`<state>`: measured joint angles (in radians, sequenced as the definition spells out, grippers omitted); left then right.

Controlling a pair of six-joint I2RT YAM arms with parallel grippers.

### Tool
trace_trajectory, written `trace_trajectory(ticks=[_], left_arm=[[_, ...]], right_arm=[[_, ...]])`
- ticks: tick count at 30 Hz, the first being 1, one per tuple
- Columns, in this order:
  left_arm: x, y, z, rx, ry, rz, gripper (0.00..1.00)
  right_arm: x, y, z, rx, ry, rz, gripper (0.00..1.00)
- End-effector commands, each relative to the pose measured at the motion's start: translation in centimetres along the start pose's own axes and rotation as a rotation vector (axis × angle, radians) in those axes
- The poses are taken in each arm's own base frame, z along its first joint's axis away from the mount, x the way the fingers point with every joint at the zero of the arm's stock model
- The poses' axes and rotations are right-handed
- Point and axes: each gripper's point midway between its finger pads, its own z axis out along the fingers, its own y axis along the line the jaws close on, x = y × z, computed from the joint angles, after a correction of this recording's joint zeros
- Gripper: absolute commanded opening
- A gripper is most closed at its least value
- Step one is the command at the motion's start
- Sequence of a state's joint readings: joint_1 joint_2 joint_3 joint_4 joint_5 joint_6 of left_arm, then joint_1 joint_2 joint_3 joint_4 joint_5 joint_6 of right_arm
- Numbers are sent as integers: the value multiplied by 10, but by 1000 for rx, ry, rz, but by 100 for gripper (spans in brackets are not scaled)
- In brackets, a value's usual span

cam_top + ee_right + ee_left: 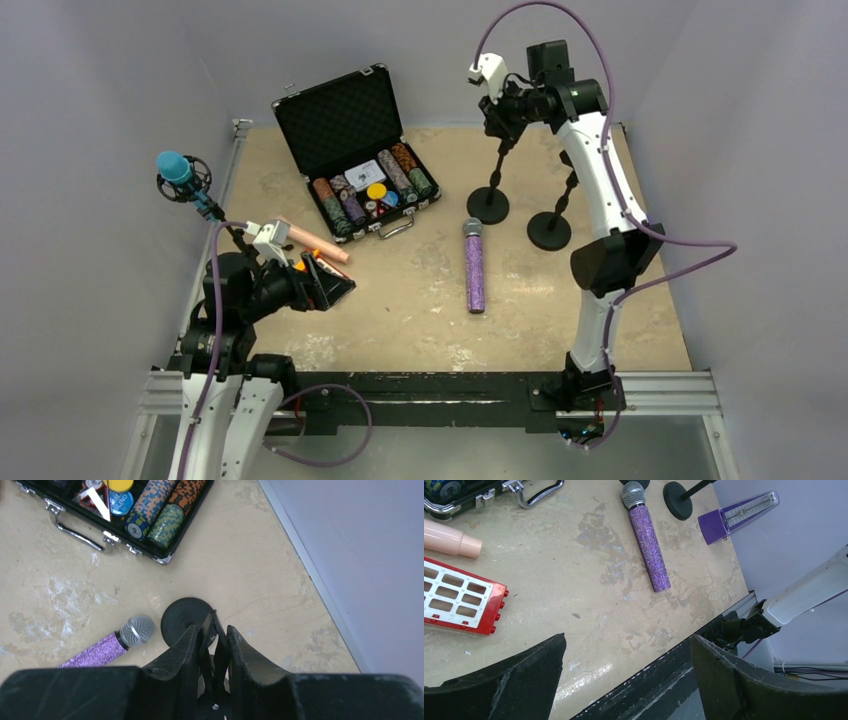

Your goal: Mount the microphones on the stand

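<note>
The glittery purple microphone (474, 266) lies flat mid-table, silver head toward the back; it also shows in the left wrist view (649, 545) and the right wrist view (107, 647). The peach-pink microphone (316, 243) lies at the left by a red block (312, 268). The bright blue microphone (176, 169) sits in a holder on a stand at the far left. Two black stands (488, 203) (549, 229) are at the back right. My right gripper (498, 108) is shut on the clip (215, 632) atop the left of these stands. My left gripper (626, 675) is open and empty, over the table's left part.
An open black case (345, 120) of poker chips sits at the back left. A purple metronome (736, 515) stands near the right wall. The red block (460, 597) lies beneath my left gripper. Grey walls close in both sides.
</note>
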<state>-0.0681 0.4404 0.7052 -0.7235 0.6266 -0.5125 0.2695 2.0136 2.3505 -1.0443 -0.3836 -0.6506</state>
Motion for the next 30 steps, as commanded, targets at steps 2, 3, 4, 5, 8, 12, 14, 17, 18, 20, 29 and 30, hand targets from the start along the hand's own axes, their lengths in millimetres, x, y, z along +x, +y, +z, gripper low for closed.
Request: trace_trajectory(ticks=[2,3,4,5,8,12,14,17,18,20,29,30], left_arm=[[-1,-9,-1,52,-5,27,97],[-1,-10,-1,56,-6,29,97],[-1,-11,-1,59,-7,30,97],[-1,-12,-2,63,-8,33,97],[-2,-13,-1,73,-10,34,97],[-4,-18,-2,95,-14,40,97],[-5,-20,-3,104,-18,49,97],[-6,-23,-6,114,-21,86,98],[-7,-24,-6,115,-21,96,98],[-8,-26,-7,125,-23,109,97],[-14,-37,-5,197,-39,120,97],[-15,-39,-5,204,-42,128,97]], right_arm=[[-35,0,-41,59,-100,-91,5],[-42,-1,-50,75,-121,-99,3],[-49,-1,-59,88,-142,-109,2],[-56,-1,-68,101,-167,-117,0],[-73,2,-93,129,-227,-139,0],[-85,18,-122,111,-281,-152,0],[-88,36,-137,68,-302,-156,0],[-83,67,-159,-2,-316,-167,0],[-77,79,-163,-29,-310,-170,0],[-65,97,-173,-65,-296,-180,0],[2,169,-212,-180,-204,-198,0],[11,173,-212,-188,-189,-193,0]])
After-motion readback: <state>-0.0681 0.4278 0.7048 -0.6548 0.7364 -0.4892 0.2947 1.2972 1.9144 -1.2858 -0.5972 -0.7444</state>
